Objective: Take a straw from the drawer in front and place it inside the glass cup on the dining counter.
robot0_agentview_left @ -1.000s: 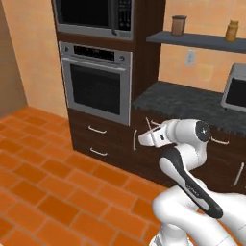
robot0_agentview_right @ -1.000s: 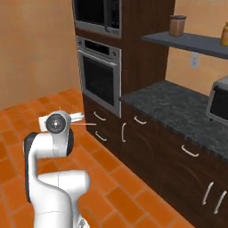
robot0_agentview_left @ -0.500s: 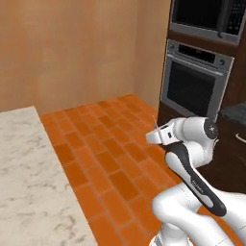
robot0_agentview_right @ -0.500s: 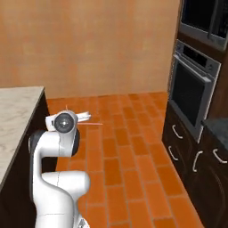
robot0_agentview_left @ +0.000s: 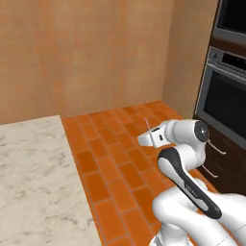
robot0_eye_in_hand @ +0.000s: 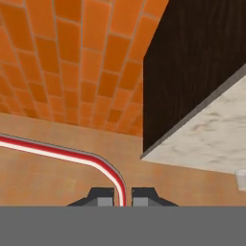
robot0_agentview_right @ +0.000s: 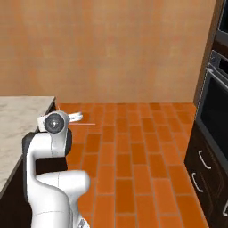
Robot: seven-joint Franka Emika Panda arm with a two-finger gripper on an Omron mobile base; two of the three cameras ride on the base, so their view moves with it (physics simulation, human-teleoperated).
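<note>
Nearing frame edge: glass cup (robot0_eye_in_hand: 241,178), clipped.

The straw (robot0_eye_in_hand: 72,154) was red and white – pinched between the two dark fingertips (robot0_eye_in_hand: 100,196), running up from them, then bending off sideways. The dining counter (robot0_agentview_left: 33,182) was cream marble with a dark side, and a bit of the glass cup (robot0_eye_in_hand: 240,179) sat on its top at the hand view's edge.
</note>
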